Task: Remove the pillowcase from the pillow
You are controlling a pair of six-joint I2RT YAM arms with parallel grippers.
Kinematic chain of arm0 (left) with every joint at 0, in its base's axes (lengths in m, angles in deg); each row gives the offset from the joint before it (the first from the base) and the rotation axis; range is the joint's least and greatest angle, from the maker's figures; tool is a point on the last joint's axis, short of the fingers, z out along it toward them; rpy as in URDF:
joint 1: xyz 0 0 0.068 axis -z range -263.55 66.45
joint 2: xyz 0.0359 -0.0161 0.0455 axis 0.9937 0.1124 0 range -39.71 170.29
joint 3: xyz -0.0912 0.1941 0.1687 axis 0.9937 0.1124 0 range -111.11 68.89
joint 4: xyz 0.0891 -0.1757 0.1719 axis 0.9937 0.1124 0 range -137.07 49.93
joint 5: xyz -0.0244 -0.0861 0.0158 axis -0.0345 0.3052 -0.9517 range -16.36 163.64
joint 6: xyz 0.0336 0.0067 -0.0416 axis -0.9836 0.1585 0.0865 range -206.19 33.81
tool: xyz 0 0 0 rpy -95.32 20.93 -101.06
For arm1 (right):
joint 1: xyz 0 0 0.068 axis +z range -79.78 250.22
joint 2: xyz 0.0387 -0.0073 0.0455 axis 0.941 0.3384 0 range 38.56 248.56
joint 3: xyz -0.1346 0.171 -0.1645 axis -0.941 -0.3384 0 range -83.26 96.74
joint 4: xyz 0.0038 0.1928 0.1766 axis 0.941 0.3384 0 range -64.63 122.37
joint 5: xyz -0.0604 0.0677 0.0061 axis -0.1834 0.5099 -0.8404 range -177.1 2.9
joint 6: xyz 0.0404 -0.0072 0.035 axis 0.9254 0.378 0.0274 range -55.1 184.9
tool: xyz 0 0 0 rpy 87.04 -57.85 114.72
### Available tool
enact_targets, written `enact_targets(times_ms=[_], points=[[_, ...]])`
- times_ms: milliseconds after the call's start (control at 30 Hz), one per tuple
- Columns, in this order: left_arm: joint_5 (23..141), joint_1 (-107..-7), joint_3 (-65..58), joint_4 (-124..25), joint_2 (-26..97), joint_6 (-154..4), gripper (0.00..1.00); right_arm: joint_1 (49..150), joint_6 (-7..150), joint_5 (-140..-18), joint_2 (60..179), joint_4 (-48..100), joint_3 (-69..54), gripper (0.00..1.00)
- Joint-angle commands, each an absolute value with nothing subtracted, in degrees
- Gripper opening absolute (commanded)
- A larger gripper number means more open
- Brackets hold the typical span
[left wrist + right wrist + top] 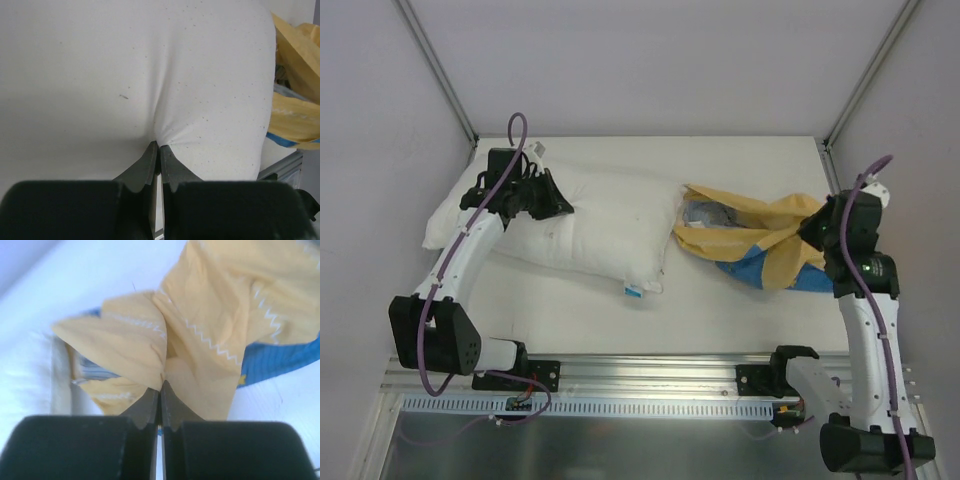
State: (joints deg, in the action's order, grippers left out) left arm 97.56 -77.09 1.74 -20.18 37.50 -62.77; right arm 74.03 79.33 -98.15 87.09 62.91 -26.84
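The job looks far from done: the pillowcase [760, 235] lies crumpled at centre right, just beside the bare pillow [610, 225] at centre left. The left gripper [159, 146] is clamped on pillow cloth, the right gripper [161, 385] on the case's yellow fabric.

White table top [720, 310] spread beneath and between the left gripper [558, 204] and the right gripper [812, 230]. Far behind both, a plain pale wall [650, 60]. Beyond the left gripper, a slanted metal post [435, 65]; beyond the right gripper, a second post [875, 70]. Nearer than either gripper, an aluminium rail [650, 365] along the table's edge, then a white slotted strip [650, 407] and a dull metal sheet [620, 450].
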Motion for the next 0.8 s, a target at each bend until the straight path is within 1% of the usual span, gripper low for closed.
enact_targets(times_ms=[0,100,167,300,433,567,600,633,667,700,733,767], points=[[96.84,-80.46,-2.2,-21.32,35.0,-62.9,0.0,66.62,79.13,-92.91,88.29,62.73,-13.85,0.01],[97.02,-81.61,-6.23,-20.71,37.37,-62.99,0.0,66.53,79.75,-93.69,91.27,62.55,-3.92,0.01],[97.37,-81.7,-9.49,-20.01,41.23,-62.99,0.0,66.53,80.36,-94.04,92.95,61.68,2.13,0.01],[97.37,-81.79,-21.86,-16.85,49.23,-62.99,0.0,66.44,81.24,-94.04,98.05,60.54,11.37,0.01],[99.38,-81.79,-29.79,-15.43,55.21,-61.5,0.0,66.62,81.51,-91.59,104.72,59.74,15.61,0.01],[102.02,-81.79,-34.11,-15.17,57.59,-59.48,0.0,67.14,80.54,-85.19,114.81,60.61,14.57,0.01],[102.72,-81.7,-34.72,-15.08,57.59,-59.21,0.0,67.23,80.37,-84.64,116.15,61.92,13.78,0.02],[105.08,-81.7,-34.99,-15.08,57.42,-59.12,0.0,67.23,80.19,-82.81,117.29,62.8,12.81,0.36],[107.1,-81.79,-34.99,-15.08,57.15,-59.38,0.12,67.32,80.02,-81.83,119.39,65.42,12.89,0.59],[109.12,-81.7,-34.91,-15.08,56.02,-59.73,0.41,67.32,79.14,-80.95,120.2,66.75,13.07,0.77],[110.71,-81.61,-34.65,-15.08,55.22,-59.91,0.65,67.75,78.53,-80.68,120.55,67.9,13.24,0.95],[110.64,-81.44,-34.03,-15.08,54.17,-60.43,0.9,67.93,77.91,-81.9,120.65,69.65,13.51,0.99]])
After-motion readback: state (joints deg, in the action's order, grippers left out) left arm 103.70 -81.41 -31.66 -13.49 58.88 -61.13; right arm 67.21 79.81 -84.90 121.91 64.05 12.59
